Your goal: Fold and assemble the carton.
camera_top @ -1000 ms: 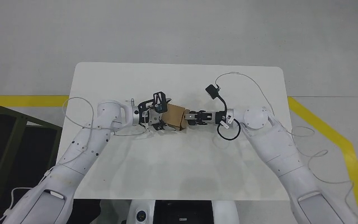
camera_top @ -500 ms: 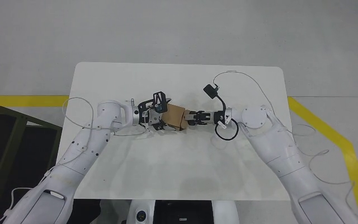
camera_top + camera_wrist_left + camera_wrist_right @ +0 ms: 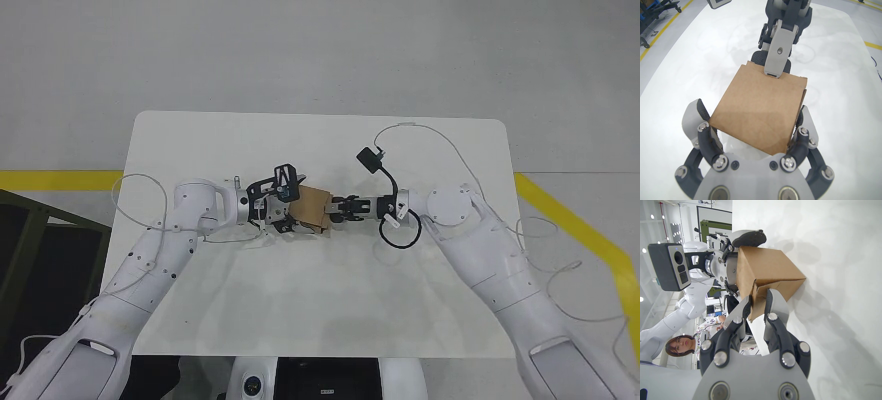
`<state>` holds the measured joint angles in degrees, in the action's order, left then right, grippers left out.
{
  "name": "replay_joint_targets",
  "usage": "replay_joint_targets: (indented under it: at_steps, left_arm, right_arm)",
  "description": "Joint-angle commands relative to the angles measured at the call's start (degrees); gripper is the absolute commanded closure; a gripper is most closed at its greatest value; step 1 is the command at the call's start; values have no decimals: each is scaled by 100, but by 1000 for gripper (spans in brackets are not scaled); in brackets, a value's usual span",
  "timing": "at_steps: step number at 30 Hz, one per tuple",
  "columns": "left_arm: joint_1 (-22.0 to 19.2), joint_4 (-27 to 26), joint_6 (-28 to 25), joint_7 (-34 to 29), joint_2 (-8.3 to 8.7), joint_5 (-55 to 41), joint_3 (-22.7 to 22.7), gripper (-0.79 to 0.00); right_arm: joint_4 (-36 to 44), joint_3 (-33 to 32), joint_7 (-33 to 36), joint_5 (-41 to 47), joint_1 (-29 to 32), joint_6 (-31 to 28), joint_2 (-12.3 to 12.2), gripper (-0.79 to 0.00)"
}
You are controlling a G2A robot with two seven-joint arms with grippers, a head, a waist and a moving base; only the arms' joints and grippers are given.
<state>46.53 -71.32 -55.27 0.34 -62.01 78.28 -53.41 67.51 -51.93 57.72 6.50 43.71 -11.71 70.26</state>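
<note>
carton [image 3: 312, 208] at the middle of the table [image 3: 400, 300], between both grippers | left gripper [image 3: 751, 115]: fingers [image 3: 690, 115] press on two opposite sides of the carton at one end | right gripper [image 3: 758, 300]: fingers pinch a flap edge at the other end

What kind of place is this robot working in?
Probably a robotics lab or factory test hall: a white worktable, yellow floor lines beside it, and ceiling lights and a green equipment frame beyond the carton.
</note>
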Motion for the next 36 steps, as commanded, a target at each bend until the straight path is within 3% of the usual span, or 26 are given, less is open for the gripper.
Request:
replay_joint_targets:
  at_steps: [1, 14, 26, 36]
  left_arm:
    - [1, -2, -7, 2, 0, 8, 0, -785]
    - [6, 13, 0, -13, -3, 21, -20, -785]
    - [7, 34, -7, -9, -9, 25, -23, -785]
    - [10, 33, 3, 15, -15, 55, -20, -785]
  right_arm:
    - [-22, -2, 13, 61, 1, -47, 8, -212]
    - [174, -327, 221, 194, 219, -230, -96, -222]
    - [298, -540, 245, -27, 505, -15, -209, 0]
    - [423, -355, 295, -6, 524, 66, -174, 0]
